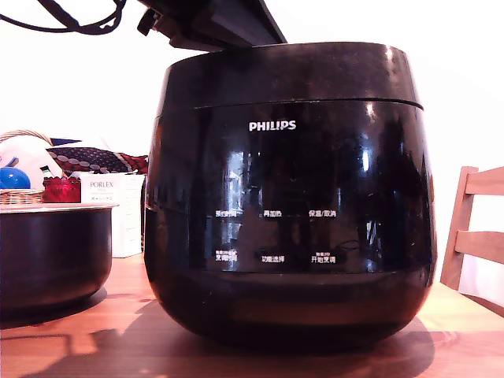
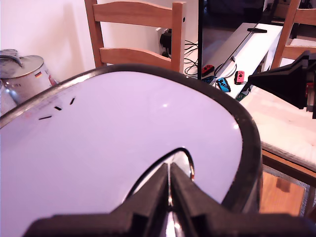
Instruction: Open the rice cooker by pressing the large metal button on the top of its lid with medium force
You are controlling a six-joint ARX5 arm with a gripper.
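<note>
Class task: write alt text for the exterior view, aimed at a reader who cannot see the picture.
A large glossy black rice cooker with a white PHILIPS logo fills the frame on a wooden table, its lid closed, with the dark gripper at the lid's top edge. At the exterior view's left sits a dark pot; at its right, part of a wooden chair.

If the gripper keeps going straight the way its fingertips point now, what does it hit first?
The gripper, fingers together, sits just above the lid of the rice cooker. It would probably meet the metal button at its tips first, though depth is unclear.
</note>
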